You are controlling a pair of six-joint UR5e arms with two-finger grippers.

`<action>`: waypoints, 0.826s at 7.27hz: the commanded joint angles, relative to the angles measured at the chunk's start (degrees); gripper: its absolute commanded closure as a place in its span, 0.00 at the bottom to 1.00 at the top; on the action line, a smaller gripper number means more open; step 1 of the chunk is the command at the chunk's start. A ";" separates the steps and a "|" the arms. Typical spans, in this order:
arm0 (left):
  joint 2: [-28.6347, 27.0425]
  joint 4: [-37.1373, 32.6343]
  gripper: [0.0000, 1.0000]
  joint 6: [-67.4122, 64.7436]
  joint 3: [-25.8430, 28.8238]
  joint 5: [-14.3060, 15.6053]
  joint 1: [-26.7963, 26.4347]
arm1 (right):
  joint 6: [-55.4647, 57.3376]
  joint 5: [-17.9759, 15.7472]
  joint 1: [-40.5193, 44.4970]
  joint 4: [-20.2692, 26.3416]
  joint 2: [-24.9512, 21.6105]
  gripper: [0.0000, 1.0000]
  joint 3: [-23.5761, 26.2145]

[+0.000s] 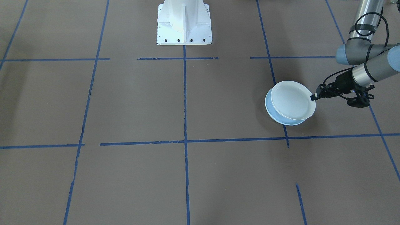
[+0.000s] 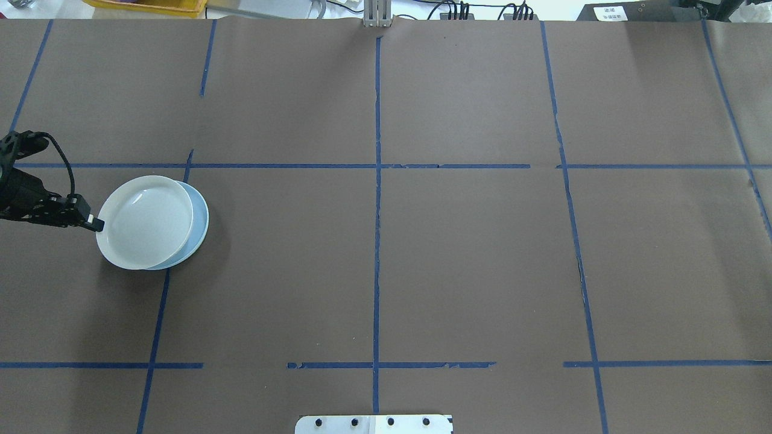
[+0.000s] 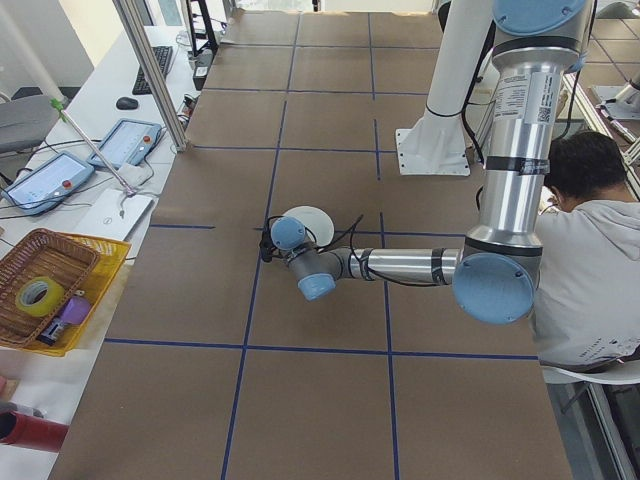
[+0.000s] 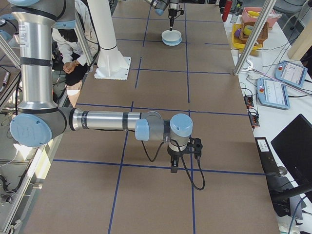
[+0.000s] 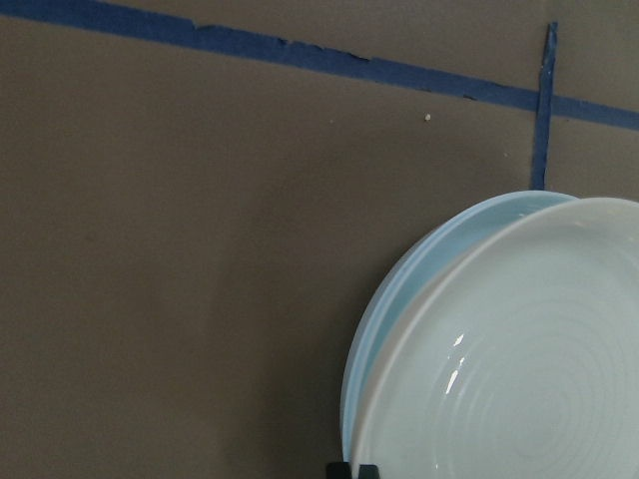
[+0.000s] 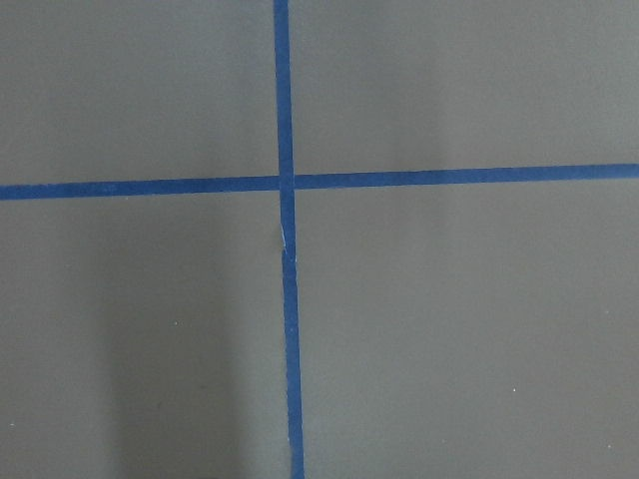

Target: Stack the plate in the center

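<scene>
1. A pale ringed plate is seen resting on the pale blue plate, offset toward the left claw, so a blue crescent is left showing on the side away from that claw.
2. The left claw is clenched on the ringed plate's near rim; from the overhead view the grip looks intact, though the fingertips are small there.
3. The stack is judged nearly made: letting go, and perhaps centring the upper plate, is what remains.
4. Both plates are round, so no long axis is had; both face upward, the upper one possibly tilted slightly.
5. The right claw appears only in a side view, well apart from the plates; its state cannot be told.
</scene>
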 commanded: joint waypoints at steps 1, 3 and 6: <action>-0.77 0.05 0.00 -0.75 -0.16 0.02 0.20 | -0.07 0.03 0.00 0.00 0.00 0.00 0.00; -0.25 -0.04 0.00 -0.58 -0.51 -0.94 -0.33 | -0.07 0.03 0.00 0.00 0.00 0.00 0.00; 1.06 0.57 0.00 5.01 -0.25 -2.45 -8.41 | 0.02 -0.06 0.08 0.00 0.00 0.00 0.00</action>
